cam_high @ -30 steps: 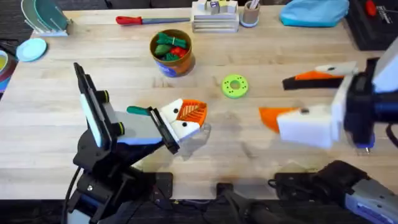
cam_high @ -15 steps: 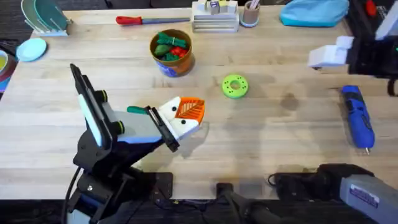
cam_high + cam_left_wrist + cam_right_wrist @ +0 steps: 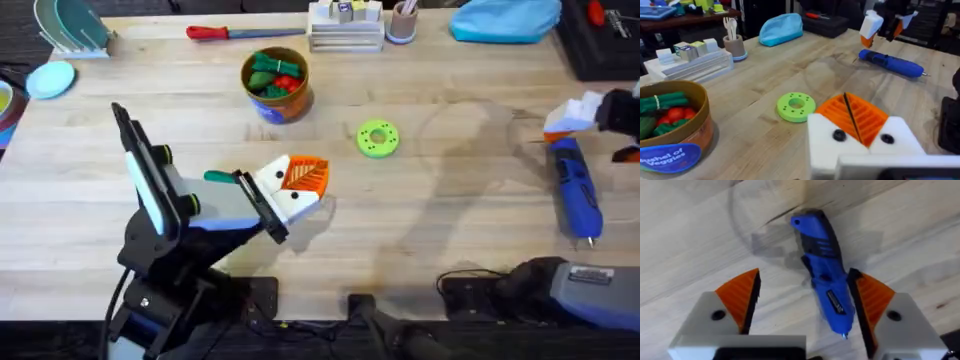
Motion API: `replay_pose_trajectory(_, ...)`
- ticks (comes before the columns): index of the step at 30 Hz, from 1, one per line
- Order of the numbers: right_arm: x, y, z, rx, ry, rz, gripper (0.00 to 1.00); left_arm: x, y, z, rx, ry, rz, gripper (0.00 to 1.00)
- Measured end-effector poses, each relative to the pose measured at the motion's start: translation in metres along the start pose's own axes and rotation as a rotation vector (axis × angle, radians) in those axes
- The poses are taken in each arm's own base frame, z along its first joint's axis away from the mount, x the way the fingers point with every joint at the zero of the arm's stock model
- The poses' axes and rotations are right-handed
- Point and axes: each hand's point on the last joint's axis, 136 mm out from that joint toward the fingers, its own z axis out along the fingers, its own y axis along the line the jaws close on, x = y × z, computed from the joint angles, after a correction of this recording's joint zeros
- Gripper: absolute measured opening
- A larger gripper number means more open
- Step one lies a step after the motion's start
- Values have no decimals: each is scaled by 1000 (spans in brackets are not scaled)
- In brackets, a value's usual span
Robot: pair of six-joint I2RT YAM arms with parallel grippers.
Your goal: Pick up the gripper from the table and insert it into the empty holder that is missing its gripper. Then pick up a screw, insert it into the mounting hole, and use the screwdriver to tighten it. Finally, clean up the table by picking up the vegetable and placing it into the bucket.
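Observation:
The blue screwdriver lies on the table at the far right, its metal tip toward the front edge. My right gripper hovers over its rear end. In the right wrist view the right gripper is open, and the screwdriver lies below between the orange pads. My left gripper rests low at mid-table, shut, its orange pads pressed together. The tan bucket at the back holds green and red vegetables. The loose gripper piece and the screw are out of view.
A green disc with a hole lies between the two grippers. Along the back edge are a red-handled driver, a white block rack, a cup and a blue pouch. A dish rack stands at the back left.
The right arm has swung from close under the camera out to the far right and dropped over the screwdriver's rear end. The left arm and the other objects have not moved.

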Motion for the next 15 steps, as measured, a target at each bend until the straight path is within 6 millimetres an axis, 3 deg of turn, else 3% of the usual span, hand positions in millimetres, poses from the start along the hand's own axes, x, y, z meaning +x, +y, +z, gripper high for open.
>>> replay_pose_trajectory(7,5,-3,44,-79,119,-85,991,0,0,0,0,0,0,5)
replay_pose_trajectory(15,-2,-7,68,-66,131,-196,991,0,0,0,0,0,0,5)
